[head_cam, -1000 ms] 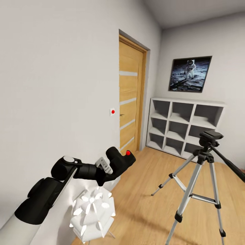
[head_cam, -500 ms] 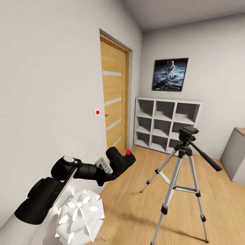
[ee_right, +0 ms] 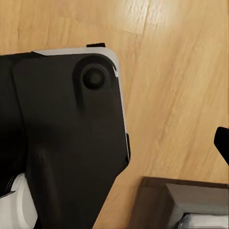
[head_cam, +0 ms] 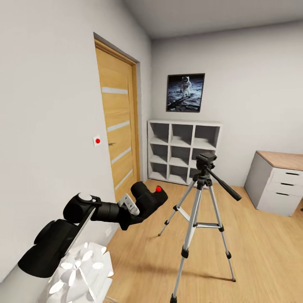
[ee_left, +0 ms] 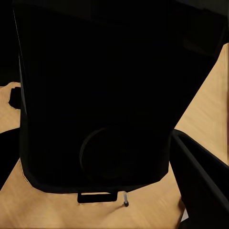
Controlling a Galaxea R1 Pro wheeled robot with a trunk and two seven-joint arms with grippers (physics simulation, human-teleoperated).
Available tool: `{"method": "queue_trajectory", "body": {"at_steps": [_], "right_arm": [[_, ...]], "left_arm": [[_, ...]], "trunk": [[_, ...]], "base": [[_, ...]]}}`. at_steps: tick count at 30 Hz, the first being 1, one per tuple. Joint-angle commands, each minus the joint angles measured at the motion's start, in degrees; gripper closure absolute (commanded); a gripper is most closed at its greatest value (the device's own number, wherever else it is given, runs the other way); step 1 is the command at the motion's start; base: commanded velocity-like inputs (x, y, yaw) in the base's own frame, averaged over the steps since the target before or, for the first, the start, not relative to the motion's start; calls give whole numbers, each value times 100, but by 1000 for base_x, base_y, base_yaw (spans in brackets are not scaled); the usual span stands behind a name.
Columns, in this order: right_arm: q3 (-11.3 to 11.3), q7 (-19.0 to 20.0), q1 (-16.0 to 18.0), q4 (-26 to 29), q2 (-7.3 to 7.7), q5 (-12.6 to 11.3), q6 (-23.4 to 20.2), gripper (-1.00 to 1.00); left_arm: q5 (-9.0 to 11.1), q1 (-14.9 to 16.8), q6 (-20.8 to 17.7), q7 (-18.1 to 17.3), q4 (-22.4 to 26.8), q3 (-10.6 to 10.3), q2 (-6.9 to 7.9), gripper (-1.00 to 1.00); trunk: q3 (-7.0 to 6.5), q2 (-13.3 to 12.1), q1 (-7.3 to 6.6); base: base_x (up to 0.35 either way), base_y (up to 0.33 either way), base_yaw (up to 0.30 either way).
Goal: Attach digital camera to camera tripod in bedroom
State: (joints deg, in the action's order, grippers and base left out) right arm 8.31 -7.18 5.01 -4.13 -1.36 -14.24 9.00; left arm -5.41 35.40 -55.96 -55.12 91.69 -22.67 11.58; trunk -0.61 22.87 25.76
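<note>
The digital camera point(head_cam: 150, 199), a small black box with a red button on top, is held up at lower left, and my left gripper point(head_cam: 140, 209) is shut on it. In the left wrist view the camera's black body point(ee_left: 100, 95) blocks most of the picture, with one finger point(ee_left: 200, 179) alongside it. The camera tripod point(head_cam: 201, 198) stands on the wood floor to the right of the camera and farther off, apart from it. It has silver legs and a bare black head point(head_cam: 205, 159). One black fingertip point(ee_right: 222, 142) of my right gripper sits at the picture's edge over the floor.
A wooden door point(head_cam: 118, 134) is in the left wall. White cube shelves point(head_cam: 183, 153) stand against the back wall under a moon picture point(head_cam: 185, 92). A desk with drawers point(head_cam: 280, 183) is at right. A white petal-shaped object point(head_cam: 80, 275) sits below my left arm.
The head view has swung right: door, shelves and tripod slid left in the picture and the desk came into view. My left arm and the camera kept their pose.
</note>
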Motion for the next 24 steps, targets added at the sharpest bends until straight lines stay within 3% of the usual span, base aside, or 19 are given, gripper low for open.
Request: {"method": "queue_trajectory", "body": {"at_steps": [1, 10, 24], "right_arm": [[48, -3, 9, -27, -4, -53, 41, -100], [48, -3, 9, -27, -4, -53, 41, -100], [48, -3, 9, -27, -4, -53, 41, -100]], "left_arm": [[-48, 2, -20, -53, 6, 0, 3, 100], [-48, 2, -20, -52, 6, 1, 3, 100], [-48, 2, -24, -52, 6, 0, 3, 100]], "trunk": [[2, 5, 2], [2, 5, 2], [2, 5, 2]], "base": [[0, 0, -271], [142, 0, -229], [89, 5, -25]]}}
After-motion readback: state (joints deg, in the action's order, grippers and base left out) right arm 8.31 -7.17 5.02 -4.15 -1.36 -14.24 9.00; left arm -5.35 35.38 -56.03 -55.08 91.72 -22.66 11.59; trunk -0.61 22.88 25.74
